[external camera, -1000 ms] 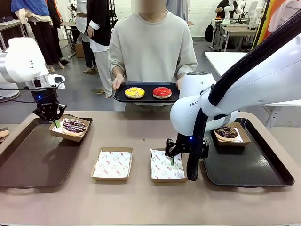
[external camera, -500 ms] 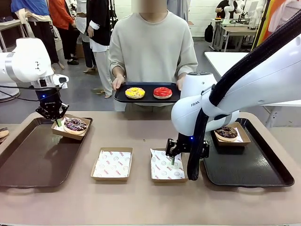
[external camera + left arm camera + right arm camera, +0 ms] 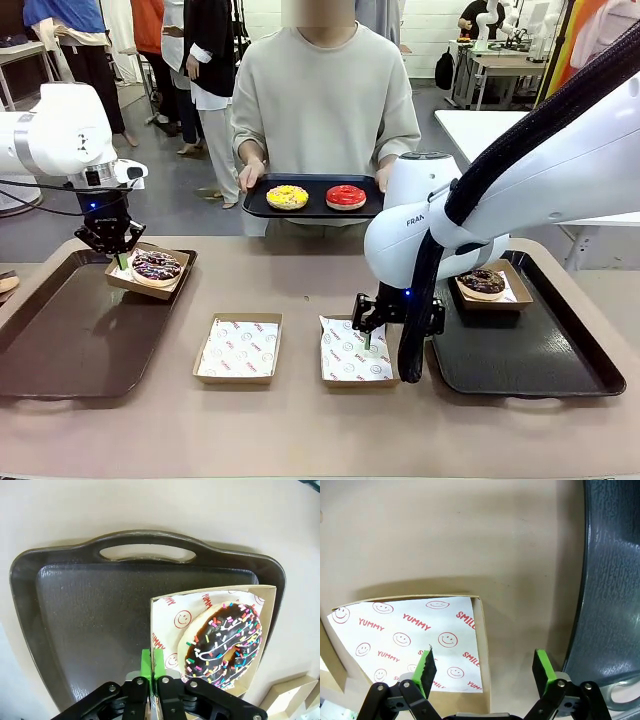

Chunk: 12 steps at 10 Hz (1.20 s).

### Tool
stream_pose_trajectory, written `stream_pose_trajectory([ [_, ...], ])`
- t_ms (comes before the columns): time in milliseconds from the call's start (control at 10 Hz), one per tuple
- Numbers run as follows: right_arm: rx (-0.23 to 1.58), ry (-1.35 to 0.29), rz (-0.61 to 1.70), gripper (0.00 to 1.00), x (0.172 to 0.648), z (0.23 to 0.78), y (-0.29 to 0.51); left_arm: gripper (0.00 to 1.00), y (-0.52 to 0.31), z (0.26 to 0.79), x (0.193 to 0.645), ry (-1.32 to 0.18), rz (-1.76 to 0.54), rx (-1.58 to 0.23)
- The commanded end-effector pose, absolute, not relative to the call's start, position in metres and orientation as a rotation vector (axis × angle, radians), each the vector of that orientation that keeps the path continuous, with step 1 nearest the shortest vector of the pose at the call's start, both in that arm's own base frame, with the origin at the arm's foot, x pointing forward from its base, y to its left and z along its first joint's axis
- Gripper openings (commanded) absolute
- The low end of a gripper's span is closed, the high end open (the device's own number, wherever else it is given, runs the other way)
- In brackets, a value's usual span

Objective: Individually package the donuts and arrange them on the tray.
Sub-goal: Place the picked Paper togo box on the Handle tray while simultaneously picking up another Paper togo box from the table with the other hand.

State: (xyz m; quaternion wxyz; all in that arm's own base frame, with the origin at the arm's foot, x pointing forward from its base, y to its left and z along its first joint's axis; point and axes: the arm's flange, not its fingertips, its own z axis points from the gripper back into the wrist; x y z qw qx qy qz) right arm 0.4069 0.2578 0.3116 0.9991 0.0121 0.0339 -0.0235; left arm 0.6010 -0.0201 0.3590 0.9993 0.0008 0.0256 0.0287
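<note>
Handling: donuts look soft, light and sticky-glazed, easily marred; a box's stiff cardboard rim seems the safer hold.
Left tool point(image 3: 118, 262): clenched on the rim of the donut box point(image 3: 126, 284) holding the purple sprinkled donut point(image 3: 157, 266), at the left tray's point(image 3: 60, 350) far corner.
Right tool point(image 3: 367, 340): released, over an empty lined box point(image 3: 345, 365).
Count: four donuts. The purple one and the chocolate donut point(image 3: 483, 281) are boxed; the yellow donut point(image 3: 287, 196) and red donut point(image 3: 345, 196) lie on the person's tray point(image 3: 254, 209).
Boxes: four, two of them empty on the counter point(image 3: 300, 430).

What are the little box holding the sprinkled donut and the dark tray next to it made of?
The box looks like thin brown cardboard: matte tan walls, sharp folded corners. Its paper liner is white, printed with red smileys and words. The tray is probably moulded plastic: dark, pebbled, faintly glossy, with a rounded rim and cut-out handle.
</note>
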Motion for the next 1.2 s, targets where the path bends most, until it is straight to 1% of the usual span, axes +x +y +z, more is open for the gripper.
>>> stream_pose_trajectory([
  [0,0.037,0.053,-0.069,1.00,0.404,0.309,0.257,0.02,-0.026,0.359,0.606,0.037,0.084,0.029],
  [300,0.038,0.059,-0.064,1.00,0.405,0.308,0.258,0.02,-0.034,0.362,0.605,0.042,0.090,0.030],
  [400,0.040,0.058,-0.054,0.92,0.405,0.308,0.257,0.02,-0.036,0.363,0.604,0.048,0.095,0.030],
  [500,0.041,0.060,-0.051,0.42,0.406,0.307,0.257,0.52,-0.037,0.363,0.604,0.049,0.092,0.031],
  [600,0.044,0.061,-0.053,0.34,0.406,0.306,0.257,0.54,-0.039,0.364,0.604,0.053,0.096,0.034],
  [700,0.045,0.061,-0.054,0.00,0.406,0.306,0.257,1.00,-0.040,0.365,0.603,0.054,0.096,0.037],
  [900,0.045,0.064,-0.055,0.00,0.406,0.306,0.257,1.00,-0.041,0.366,0.602,0.061,0.100,0.043],
  [1000,0.043,0.065,-0.052,0.15,0.406,0.306,0.257,0.77,-0.041,0.366,0.602,0.064,0.103,0.045],
  [1100,0.042,0.065,-0.050,0.04,0.406,0.306,0.257,0.86,-0.041,0.367,0.601,0.066,0.107,0.045],
])
